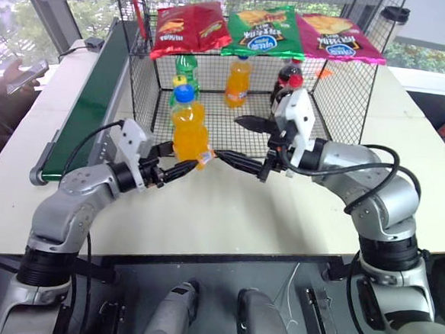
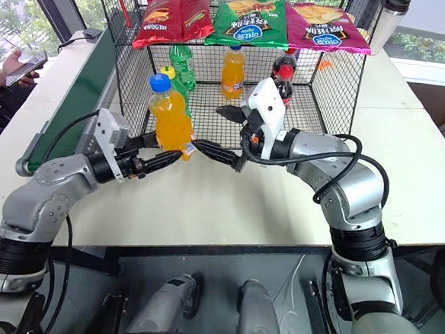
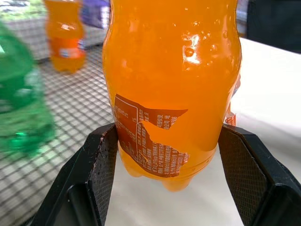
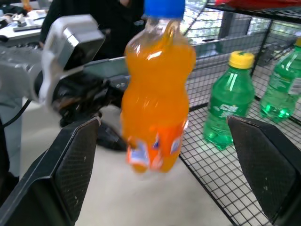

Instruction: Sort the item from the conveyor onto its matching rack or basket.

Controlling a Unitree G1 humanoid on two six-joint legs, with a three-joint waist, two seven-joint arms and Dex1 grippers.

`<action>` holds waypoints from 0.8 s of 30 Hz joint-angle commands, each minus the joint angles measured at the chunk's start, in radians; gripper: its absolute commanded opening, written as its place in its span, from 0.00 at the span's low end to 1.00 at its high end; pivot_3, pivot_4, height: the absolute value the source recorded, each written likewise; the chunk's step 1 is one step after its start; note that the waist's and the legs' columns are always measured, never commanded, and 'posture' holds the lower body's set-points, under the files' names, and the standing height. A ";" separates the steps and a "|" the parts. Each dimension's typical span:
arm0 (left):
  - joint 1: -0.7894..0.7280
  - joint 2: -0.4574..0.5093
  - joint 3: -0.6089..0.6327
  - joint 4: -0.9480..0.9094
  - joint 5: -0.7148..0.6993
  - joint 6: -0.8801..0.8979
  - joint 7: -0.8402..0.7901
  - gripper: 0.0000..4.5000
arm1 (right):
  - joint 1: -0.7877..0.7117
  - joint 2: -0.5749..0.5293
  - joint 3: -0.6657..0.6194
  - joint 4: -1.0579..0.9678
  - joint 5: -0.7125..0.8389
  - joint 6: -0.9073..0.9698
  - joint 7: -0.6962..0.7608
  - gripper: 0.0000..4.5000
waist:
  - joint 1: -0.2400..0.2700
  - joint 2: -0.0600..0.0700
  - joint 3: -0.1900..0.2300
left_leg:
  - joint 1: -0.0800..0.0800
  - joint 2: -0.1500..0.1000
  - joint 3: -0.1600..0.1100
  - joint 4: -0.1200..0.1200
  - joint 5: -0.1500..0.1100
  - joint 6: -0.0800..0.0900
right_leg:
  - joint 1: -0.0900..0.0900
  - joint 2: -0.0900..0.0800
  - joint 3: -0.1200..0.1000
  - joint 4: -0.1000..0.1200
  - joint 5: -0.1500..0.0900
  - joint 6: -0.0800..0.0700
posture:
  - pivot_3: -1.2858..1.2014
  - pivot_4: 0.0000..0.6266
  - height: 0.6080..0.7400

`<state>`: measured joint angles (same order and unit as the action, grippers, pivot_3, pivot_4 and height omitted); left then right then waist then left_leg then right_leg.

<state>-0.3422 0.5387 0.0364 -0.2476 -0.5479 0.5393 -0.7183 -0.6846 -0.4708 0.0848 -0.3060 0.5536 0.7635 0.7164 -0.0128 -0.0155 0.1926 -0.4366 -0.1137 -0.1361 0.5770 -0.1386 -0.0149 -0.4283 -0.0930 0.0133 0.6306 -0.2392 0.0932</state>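
Black fingers of my left gripper are clamped on the lower body of the orange soda bottle, holding it upright above the white table, just in front of the black wire cage. My right gripper faces it from the other side, jaws spread wide and gripping nothing. Inside the cage I see green soda bottles, another orange bottle and a cola bottle; chip bags lie on its top shelf. Off to my left runs the green conveyor.
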 commanded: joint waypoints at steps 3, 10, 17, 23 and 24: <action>-0.050 -0.034 -0.034 -0.049 0.016 -0.052 -0.022 0.60 | -0.044 0.031 -0.015 -0.004 0.005 -0.010 -0.022 1.00 | 0.001 0.000 0.000 | 0.000 0.000 0.000 0.000 0.000 0.000 | 0.000 0.000 0.000 0.000 0.000 0.000 | 0.52 0.24 0.99; -0.072 -0.065 -0.072 -0.040 0.040 -0.064 -0.042 0.60 | -0.055 0.052 0.000 0.009 -0.001 -0.017 -0.026 1.00 | 0.000 0.000 0.000 | 0.000 0.000 0.000 0.000 0.001 0.002 | 0.000 0.000 0.000 0.000 0.000 0.000 | 0.52 0.24 0.99; -0.070 -0.084 -0.094 -0.052 0.050 -0.063 -0.057 0.60 | -0.061 0.068 0.012 0.023 -0.014 -0.027 -0.025 1.00 | 0.000 0.000 0.000 | 0.000 0.000 0.000 0.000 0.001 0.002 | 0.000 0.001 0.000 0.000 0.001 0.001 | 0.52 0.24 0.99; -0.068 -0.094 -0.100 -0.058 0.054 -0.059 -0.060 0.60 | -0.069 0.086 0.010 0.043 -0.028 -0.041 -0.029 1.00 | 0.000 0.000 0.000 | 0.000 0.000 0.000 0.000 0.001 0.002 | 0.000 0.001 -0.001 0.000 0.001 0.001 | 0.52 0.24 0.99; -0.068 -0.095 -0.100 -0.058 0.055 -0.059 -0.061 0.60 | -0.071 0.089 0.008 0.047 -0.031 -0.042 -0.031 0.94 | 0.000 0.000 0.000 | 0.000 0.000 0.000 0.000 0.001 0.002 | 0.000 0.001 -0.001 0.000 0.001 0.001 | 0.52 0.24 0.99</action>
<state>-0.3921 0.4481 -0.0673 -0.2477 -0.4872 0.5131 -0.7685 -0.7215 -0.3897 0.1038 -0.2468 0.5239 0.7466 0.6895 -0.0127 -0.0154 0.1927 -0.4366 -0.1137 -0.1362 0.5771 -0.1373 -0.0129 -0.4284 -0.0921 0.0128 0.6308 -0.2385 0.0944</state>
